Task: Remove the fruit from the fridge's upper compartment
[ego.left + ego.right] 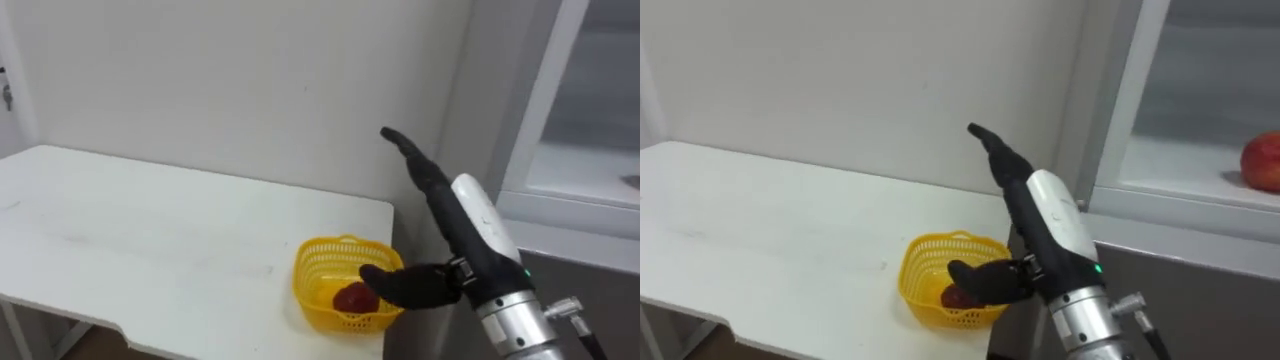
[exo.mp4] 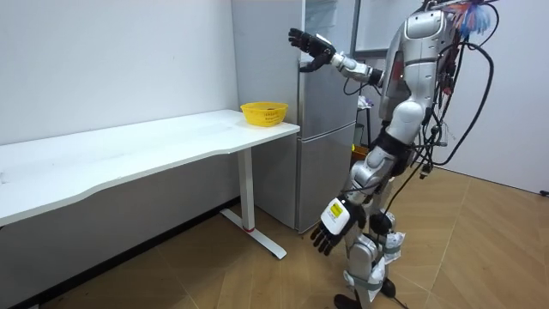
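Left eye: right hand (image 1: 445,200) is up and open, fingers straight, holding nothing. Behind its thumb there's a yellow basket (image 1: 320,258) with a red fruit (image 1: 352,298) on the table (image 1: 150,240) corner.

Room view: robot's standing at the fridge (image 2: 326,129), left hand (image 2: 330,225) hanging loose by its leg.

Right eye: apple (image 1: 1262,160) sits on the fridge shelf, well apart from the hand.
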Robot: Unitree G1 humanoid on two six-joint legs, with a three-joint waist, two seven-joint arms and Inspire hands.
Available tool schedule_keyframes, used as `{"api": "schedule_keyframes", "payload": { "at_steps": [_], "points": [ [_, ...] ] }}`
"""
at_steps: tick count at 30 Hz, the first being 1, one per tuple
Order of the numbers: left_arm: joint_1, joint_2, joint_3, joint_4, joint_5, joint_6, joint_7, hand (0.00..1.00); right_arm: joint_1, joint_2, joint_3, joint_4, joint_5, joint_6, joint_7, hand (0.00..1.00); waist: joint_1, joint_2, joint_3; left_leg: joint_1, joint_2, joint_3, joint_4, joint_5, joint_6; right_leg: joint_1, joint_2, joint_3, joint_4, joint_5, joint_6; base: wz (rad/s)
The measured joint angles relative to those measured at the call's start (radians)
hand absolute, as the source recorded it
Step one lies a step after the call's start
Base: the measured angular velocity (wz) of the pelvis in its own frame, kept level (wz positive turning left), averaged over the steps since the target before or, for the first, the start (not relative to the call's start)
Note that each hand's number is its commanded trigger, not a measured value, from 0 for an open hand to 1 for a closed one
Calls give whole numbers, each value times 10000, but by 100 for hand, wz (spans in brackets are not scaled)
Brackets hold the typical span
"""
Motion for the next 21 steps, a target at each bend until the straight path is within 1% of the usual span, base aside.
{"api": "schedule_keyframes", "payload": {
  "at_steps": [1, 3, 4, 5, 6, 8, 10, 11, 12, 13, 14, 15, 18, 19, 21],
  "points": [
    [-1, 0, -8, 1, -7, 0, 40, 0, 37, 11, -44, -48, 98, -6, -28, 0, -69, -5, 1, 15, 8, 46, -12, 0, 0, -8, 7, 47, 0, 3, 0, -20],
    [-87, -4, -6, 0, -3, -29, 124, 0, 518, 113, -377, -582, 203, -12, -140, 0, -333, -6, 0, 16, 18, 107, -28, -4, 3, -20, 16, 80, -28, 18, 2, -8],
    [-101, -4, -7, 0, -4, -42, 161, 0, 674, 163, -455, -749, 218, -24, -154, 0, -391, 0, 1, 12, 17, 108, -29, -5, 4, -19, 17, 77, -30, 18, 2, 0],
    [-120, -4, -7, 1, -5, -100, 260, 0, 994, 297, -575, -1042, 302, -80, -247, 0, -477, 19, 1, 16, 23, 133, -43, -6, 4, -27, 28, 91, -27, 18, 2, -5],
    [-127, -8, -14, 2, -13, -170, 317, 0, 1247, 346, -599, -1304, 408, -112, -354, 0, -612, 46, -7, 6, 28, 159, -72, -6, 4, -66, 28, 122, -24, 18, 2, -9],
    [-145, -52, -17, -8, -8, -238, 373, 0, 1710, 375, -657, -1698, 361, -178, -448, 0, -697, 119, -7, 15, 43, 244, -114, -6, 3, -127, 50, 243, -21, 18, 0, -16],
    [-110, -139, -16, -7, -11, -271, 506, 0, 2169, 382, -727, -1941, 390, -319, -445, 0, -827, 214, -29, 78, 58, 383, -204, -6, 3, -156, 73, 375, -16, 19, 0, -18],
    [-41, -194, -21, -7, -12, -308, 534, 0, 2372, 410, -757, -2016, 462, -347, -444, 0, -874, 294, -82, 94, 55, 418, -248, -6, 4, -164, 126, 423, -13, 19, 1, -20],
    [-19, -241, -32, -8, -20, -355, 579, 0, 2518, 437, -842, -2085, 569, -352, -444, 0, -930, 330, -86, 196, 65, 516, -306, -6, 5, -165, 142, 551, -3, 21, 3, -21],
    [-19, -270, -37, -8, -50, -361, 629, 0, 2593, 462, -917, -2124, 617, -352, -444, 0, -941, 364, -72, 237, 74, 570, -319, -6, 5, -157, 154, 606, 0, 23, 4, -19],
    [-15, -287, -48, -7, -109, -381, 685, 0, 2731, 570, -1083, -2217, 648, -352, -459, 0, -1030, 411, -74, 243, 78, 597, -318, -6, 5, -146, 153, 611, 4, 23, 4, -10],
    [-15, -288, -72, -6, -191, -386, 701, 0, 2765, 718, -1206, -2301, 727, -359, -522, 0, -1146, 462, -56, 254, 89, 621, -318, -6, 4, -149, 164, 638, 5, 23, 4, -6],
    [-35, -317, -178, -6, -242, -450, 700, 0, 2776, 745, -1405, -2446, 982, -440, -834, 0, -1199, 535, -43, 259, 128, 801, -319, -7, 2, -259, 183, 851, 30, 32, -12, -18],
    [-35, -318, -212, -6, -260, -457, 700, 0, 2779, 745, -1424, -2483, 998, -442, -898, 0, -1208, 541, -40, 258, 138, 835, -319, -8, 2, -262, 186, 892, 30, 39, -22, -17],
    [-27, -329, -309, -6, -443, -555, 700, 0, 2820, 751, -1458, -2552, 1016, -560, -1144, 0, -1306, 536, -29, 266, 168, 913, -319, -11, -5, -266, 211, 940, 28, 59, -38, -9]
  ]
}}
